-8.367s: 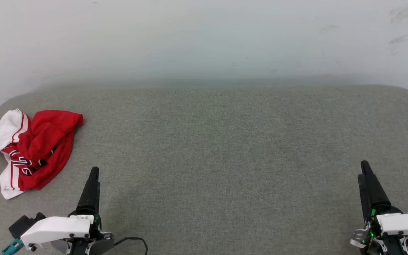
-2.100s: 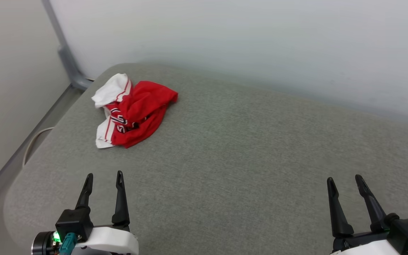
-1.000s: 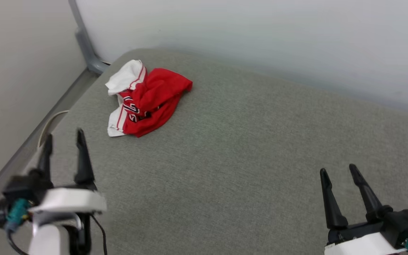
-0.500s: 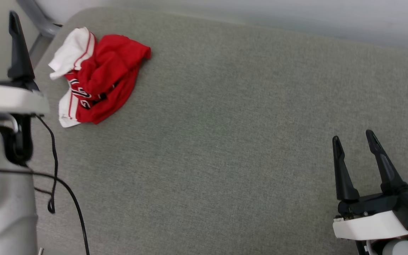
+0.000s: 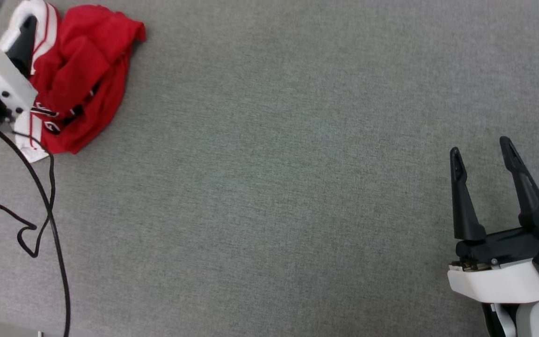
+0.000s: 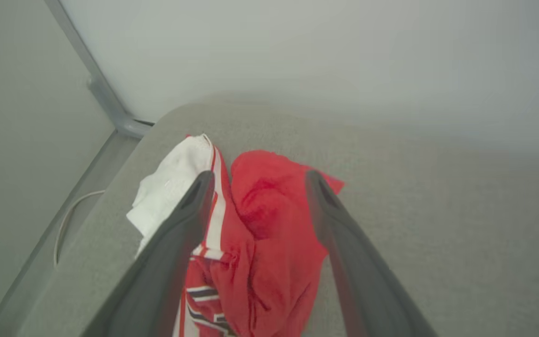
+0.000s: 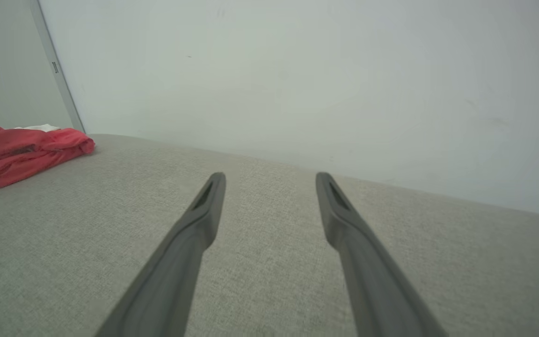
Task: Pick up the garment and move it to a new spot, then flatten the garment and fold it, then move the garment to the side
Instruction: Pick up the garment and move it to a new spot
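Note:
The garment (image 5: pixel 82 70), a crumpled red shirt with white striped sleeves and black lettering, lies bunched at the far left end of the grey cushioned surface (image 5: pixel 274 164). My left gripper (image 5: pixel 7 25) hovers over its white-sleeved side, open, with nothing between the fingers. In the left wrist view the garment (image 6: pixel 269 224) lies below and between the spread fingers of the left gripper (image 6: pixel 258 175). My right gripper (image 5: pixel 480 147) stands open and empty at the lower right, far from the shirt. The right wrist view shows the right gripper (image 7: pixel 270 175) over bare fabric and the garment (image 7: pixel 21 145) at far left.
A pale wall (image 7: pixel 297 84) backs the surface. A grey metal post (image 6: pixel 105 98) stands in the corner beyond the surface's left end, with a pale cable (image 6: pixel 66 217) on the floor below. A black cable (image 5: pixel 49 187) hangs from my left arm.
The head camera has tipped down and shifted. My left arm has lifted and reached forward until its open fingers hang over the garment. The right gripper has stayed open, low at the right.

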You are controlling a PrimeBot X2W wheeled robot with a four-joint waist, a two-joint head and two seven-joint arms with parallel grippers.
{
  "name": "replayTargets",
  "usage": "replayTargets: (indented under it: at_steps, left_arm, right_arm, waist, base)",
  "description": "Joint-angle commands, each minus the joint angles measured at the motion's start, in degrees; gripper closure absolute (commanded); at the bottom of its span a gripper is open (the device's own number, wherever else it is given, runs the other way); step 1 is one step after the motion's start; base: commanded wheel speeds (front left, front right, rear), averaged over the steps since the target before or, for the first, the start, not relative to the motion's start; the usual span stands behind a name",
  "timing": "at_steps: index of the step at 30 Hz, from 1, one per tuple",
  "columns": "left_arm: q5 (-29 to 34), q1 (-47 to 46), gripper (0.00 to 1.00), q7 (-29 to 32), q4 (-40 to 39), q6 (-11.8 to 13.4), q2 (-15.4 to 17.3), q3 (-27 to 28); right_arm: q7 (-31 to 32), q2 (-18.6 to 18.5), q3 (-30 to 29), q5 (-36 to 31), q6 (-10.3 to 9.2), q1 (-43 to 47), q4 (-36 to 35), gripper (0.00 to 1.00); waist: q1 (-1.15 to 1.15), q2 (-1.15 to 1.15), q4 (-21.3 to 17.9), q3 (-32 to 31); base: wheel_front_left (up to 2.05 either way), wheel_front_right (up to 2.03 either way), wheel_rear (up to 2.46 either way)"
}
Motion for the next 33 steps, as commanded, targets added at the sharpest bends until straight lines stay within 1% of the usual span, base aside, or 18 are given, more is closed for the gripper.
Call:
replayTargets:
  at_steps: [1, 4, 7, 11, 15, 18, 21, 22, 24, 27, 33]
  left_arm:
    - [-1.3, -0.9, 0.0, 2.9, 1.1, 0.0, 0.6, -0.8]
    - [-4.6, -2.5, 0.0, 10.6, 3.5, 0.0, 2.5, -3.1]
    - [-7.0, -3.3, 0.0, 16.3, 5.4, 0.0, 3.6, -5.1]
    - [-7.8, -3.4, 0.0, 22.7, 7.6, 0.0, 5.8, -9.1]
    - [-8.4, -2.3, 0.0, 26.1, 9.9, 0.0, 5.8, -13.0]
    - [-9.6, -1.4, 0.0, 26.8, 11.6, 0.0, 4.8, -15.7]
    - [-10.6, -0.7, 0.0, 26.5, 12.7, 0.0, 4.4, -18.4]
    - [-11.0, -0.8, 1.0, 26.0, 12.9, 0.0, 4.4, -18.9]
    - [-11.7, -1.6, 1.0, 24.5, 12.8, -0.1, 5.0, -19.8]
    - [-11.7, -3.2, 1.0, 20.8, 11.7, 0.0, 7.1, -21.3]
    - [-11.9, -6.0, 1.0, 13.3, 6.8, 0.0, 10.9, -25.8]
  right_arm:
    - [-0.2, -0.4, 0.1, -0.1, -0.06, -1.1, -0.5, 0.0]
    - [-0.2, -0.6, 0.1, -0.2, -0.05, -1.7, -1.0, 0.0]
    - [-0.2, -0.7, 0.1, -0.4, -0.06, -2.3, -1.5, 0.0]
    - [-0.2, -0.6, 0.1, -0.4, -0.06, -2.6, -2.2, 0.0]
    - [-0.2, -0.6, -0.1, -0.3, -0.06, -3.3, -2.4, 0.0]
    - [-0.2, -0.6, -0.2, -0.2, -0.06, -3.5, -2.4, 0.0]
    - [-0.2, -0.6, -0.3, -0.2, -0.06, -3.5, -2.1, 0.0]
    - [-0.2, -0.6, -0.3, -0.2, -0.06, -3.4, -2.0, 0.0]
    - [-0.2, -0.5, -0.3, -0.1, -0.06, -3.2, -1.7, 0.0]
    - [-0.2, -0.3, 0.0, 0.1, -0.06, -2.7, -1.2, 0.0]
    - [-0.2, 0.2, 0.5, 0.8, -0.06, -1.3, 0.1, 0.0]
  waist:
    - [-0.01, 0.0, -0.9, 1.4]
    - [-0.01, 0.0, -1.7, 2.9]
    - [-0.01, 0.0, -2.4, 4.4]
    - [-0.01, 0.0, -3.2, 6.1]
    - [-0.01, 0.0, -3.7, 7.3]
    - [-0.01, 0.0, -3.8, 7.7]
    - [-0.01, 0.0, -3.8, 7.7]
    - [-0.01, 0.0, -3.8, 7.6]
    - [-0.01, 0.0, -3.6, 7.0]
    - [-0.01, 0.0, -3.3, 5.4]
    - [-0.01, 0.0, -2.6, 0.1]
  base:
    - [0.0, 0.0, 0.0]
    - [0.0, 0.0, 0.0]
    - [0.0, 0.0, 0.0]
    - [0.0, 0.0, 0.0]
    - [0.0, 0.0, 0.0]
    - [0.0, 0.0, 0.0]
    - [0.0, 0.0, 0.0]
    - [0.0, 0.0, 0.0]
    - [0.0, 0.0, 0.0]
    - [0.0, 0.0, 0.0]
    - [0.0, 0.0, 0.0]
